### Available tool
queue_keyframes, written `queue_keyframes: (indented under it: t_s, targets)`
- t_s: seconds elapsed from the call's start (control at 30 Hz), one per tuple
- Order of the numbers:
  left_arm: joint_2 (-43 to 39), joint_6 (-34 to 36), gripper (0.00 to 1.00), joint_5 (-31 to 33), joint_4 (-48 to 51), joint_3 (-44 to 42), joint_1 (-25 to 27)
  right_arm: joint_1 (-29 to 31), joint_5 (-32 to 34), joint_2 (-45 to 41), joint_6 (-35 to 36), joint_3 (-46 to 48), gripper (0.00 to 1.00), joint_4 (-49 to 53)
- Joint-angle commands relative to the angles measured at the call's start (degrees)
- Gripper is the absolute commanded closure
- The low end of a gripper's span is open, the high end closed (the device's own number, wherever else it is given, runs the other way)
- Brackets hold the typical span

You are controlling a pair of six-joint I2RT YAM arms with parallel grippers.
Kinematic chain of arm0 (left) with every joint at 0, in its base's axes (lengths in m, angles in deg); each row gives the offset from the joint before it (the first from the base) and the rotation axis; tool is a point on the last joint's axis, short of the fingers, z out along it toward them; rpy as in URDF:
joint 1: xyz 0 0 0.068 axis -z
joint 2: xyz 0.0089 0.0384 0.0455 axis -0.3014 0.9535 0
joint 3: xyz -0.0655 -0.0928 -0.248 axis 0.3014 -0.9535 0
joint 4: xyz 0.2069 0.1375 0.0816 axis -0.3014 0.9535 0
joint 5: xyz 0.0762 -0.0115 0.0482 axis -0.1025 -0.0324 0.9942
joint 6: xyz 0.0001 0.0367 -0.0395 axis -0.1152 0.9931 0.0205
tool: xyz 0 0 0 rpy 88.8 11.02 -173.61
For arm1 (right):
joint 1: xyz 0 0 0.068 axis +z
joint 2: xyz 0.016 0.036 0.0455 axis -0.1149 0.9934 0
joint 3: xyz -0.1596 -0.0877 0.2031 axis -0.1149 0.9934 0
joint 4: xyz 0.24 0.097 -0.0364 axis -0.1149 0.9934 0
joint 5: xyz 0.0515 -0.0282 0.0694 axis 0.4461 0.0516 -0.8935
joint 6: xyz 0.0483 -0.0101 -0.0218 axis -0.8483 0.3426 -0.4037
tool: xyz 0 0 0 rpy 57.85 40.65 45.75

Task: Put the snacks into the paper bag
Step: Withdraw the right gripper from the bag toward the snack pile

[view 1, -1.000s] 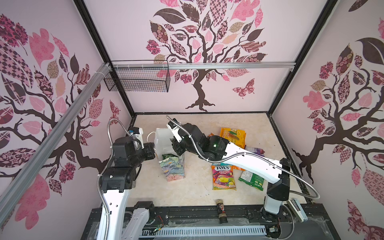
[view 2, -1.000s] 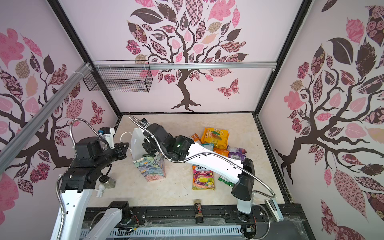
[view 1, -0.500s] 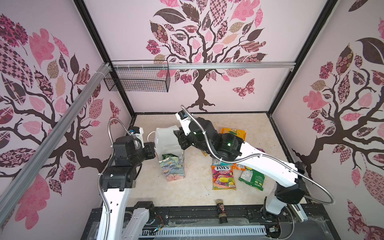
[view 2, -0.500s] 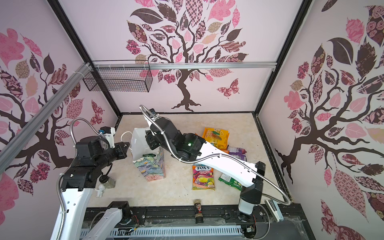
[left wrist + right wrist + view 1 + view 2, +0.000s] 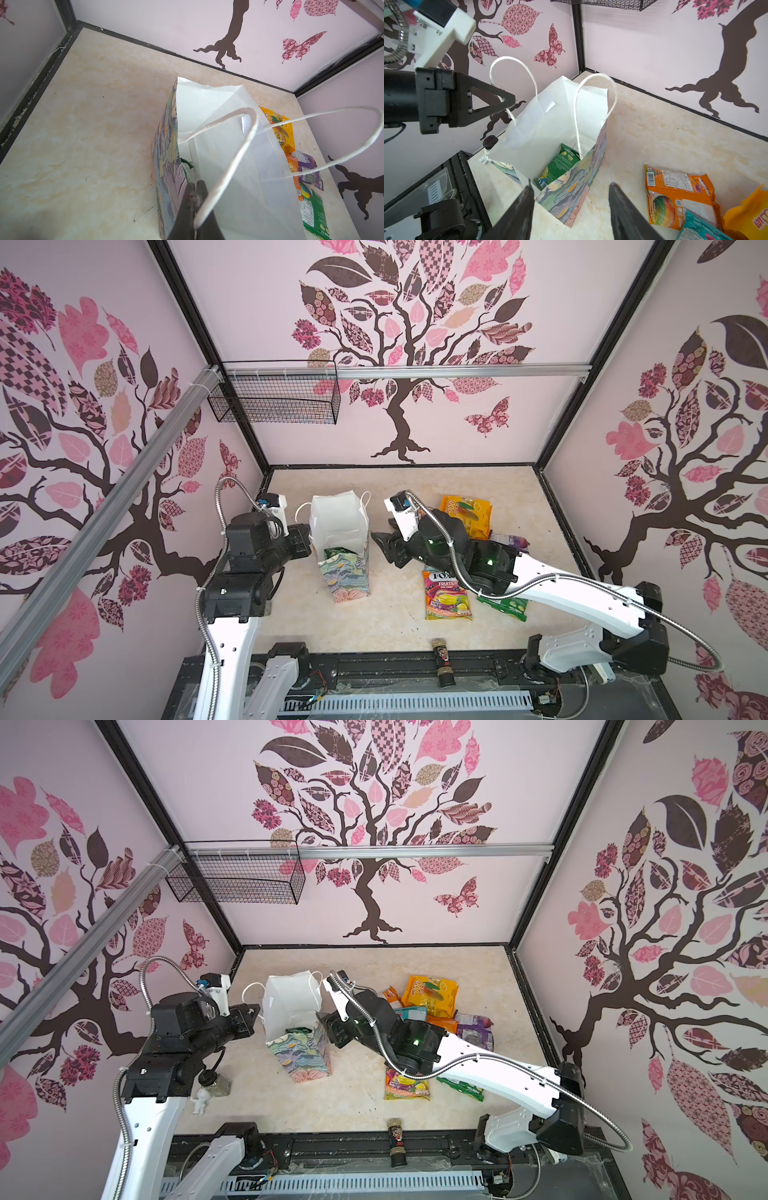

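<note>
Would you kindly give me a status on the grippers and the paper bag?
Left gripper shut on cord handle. Right gripper open, empty, beside paper bag. Green packet inside; other packets on table. Nothing in the way.

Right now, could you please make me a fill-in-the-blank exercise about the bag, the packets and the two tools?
1. The left tool is shut on the white cord ___ of the paper bag.
2. The packet seen inside the bag is ___.
3. The right tool stands ___ and holds nothing.
Missing words: handle; green; open.
</note>
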Motion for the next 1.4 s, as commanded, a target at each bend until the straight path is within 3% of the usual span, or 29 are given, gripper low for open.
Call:
queue_keyframes:
  t_s: [0.0, 0.33, 0.47, 0.5, 0.57, 0.73, 1.13, 1.37]
  targets:
    - [0.2, 0.2, 1.00, 0.3, -1.2, -1.5, 0.0, -0.4, -1.3, 4.5, 1.7, -3.2, 0.39, -1.3]
    - [0.3, 0.3, 1.00, -1.4, -1.3, -1.2, 0.0, -4.0, -0.5, 10.7, -2.3, -4.1, 0.44, -3.5]
    - [0.3, 0.5, 1.00, -3.2, -1.3, -1.0, 0.0, -4.6, -1.5, 9.9, -4.1, -2.1, 0.62, -7.4]
    - [0.3, 0.5, 0.97, -3.2, -1.4, -0.9, 0.0, -4.5, -1.6, 9.5, -4.4, -1.5, 0.67, -8.4]
    - [0.4, 0.7, 0.77, -3.7, -1.4, -0.9, 0.0, -4.6, -1.6, 9.1, -4.5, -0.6, 0.78, -9.6]
    - [1.5, 1.0, 0.65, -5.1, -1.0, -0.8, 0.0, -4.5, -0.3, 9.0, -4.1, -0.3, 1.00, -9.7]
    - [2.9, 1.1, 0.64, -9.4, -2.5, -1.7, 0.1, -4.6, 5.6, 4.5, -2.8, 2.4, 1.00, -8.8]
    - [2.2, 1.8, 0.64, -6.0, -0.6, -0.8, 0.2, -4.5, 3.6, 5.0, -2.2, 0.9, 1.00, -5.9]
